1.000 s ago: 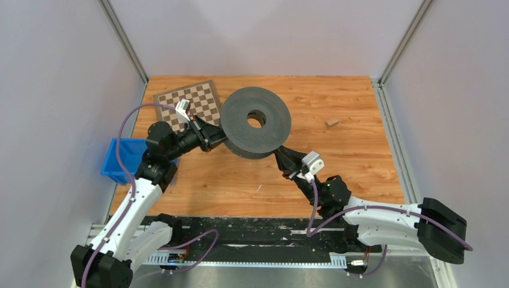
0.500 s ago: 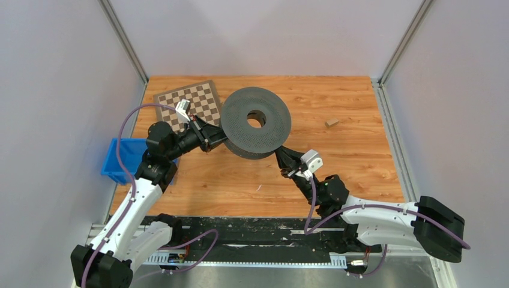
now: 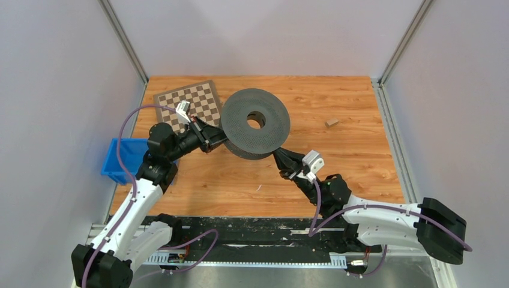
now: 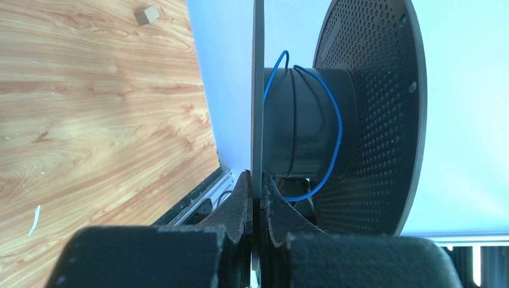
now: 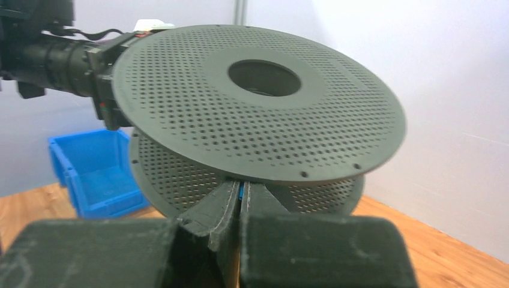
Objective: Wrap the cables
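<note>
Even, bright overhead lighting; soft shadows on the desk. Wrist views: near pincer bodies blurred, pale backgrounds washed out by glare.

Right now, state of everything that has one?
left claw: shut on one disc's rim of the spool
right claw: shut on the cable, under the spool's edge
spool: tilted, held up
cable: a few loose turns round the spool's core

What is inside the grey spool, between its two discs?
A thin blue cable lies in loose loops around the dark hub. In the top view the spool's upper disc covers all of it. The hub's far side is hidden too.
</note>
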